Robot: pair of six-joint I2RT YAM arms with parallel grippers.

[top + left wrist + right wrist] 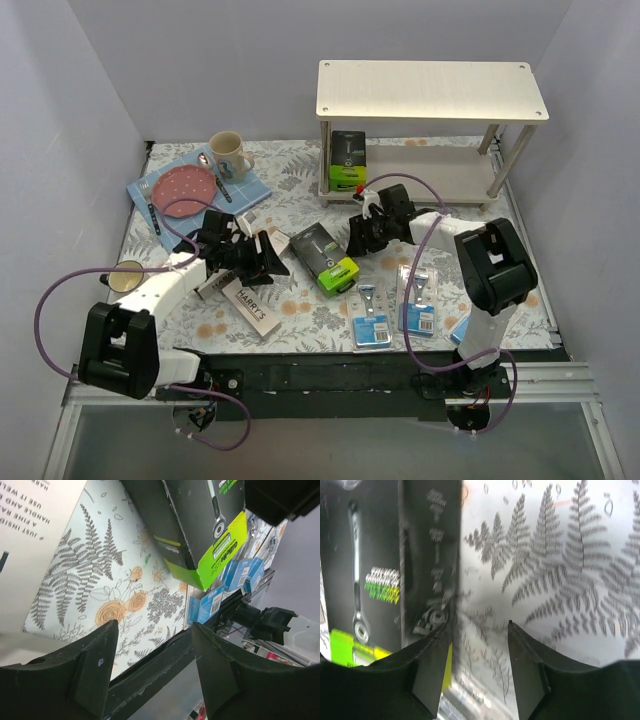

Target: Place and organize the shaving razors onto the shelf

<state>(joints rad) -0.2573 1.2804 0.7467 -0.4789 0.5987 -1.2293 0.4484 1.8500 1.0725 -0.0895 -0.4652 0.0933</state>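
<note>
Box (325, 258) lies on desk (290, 172) between arms; twin (347, 160) stands on shelf (430, 90) lower board. Right fingers (522, 650) apart, box edge beside one, not between; left fingers (102, 645) apart, empty. Shift right sideways to straddle box before closing.

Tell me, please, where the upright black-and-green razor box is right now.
In the top view, the upright razor box stands on the lower board of the shelf, at its left end by the front left leg, just beyond the right gripper.
</note>
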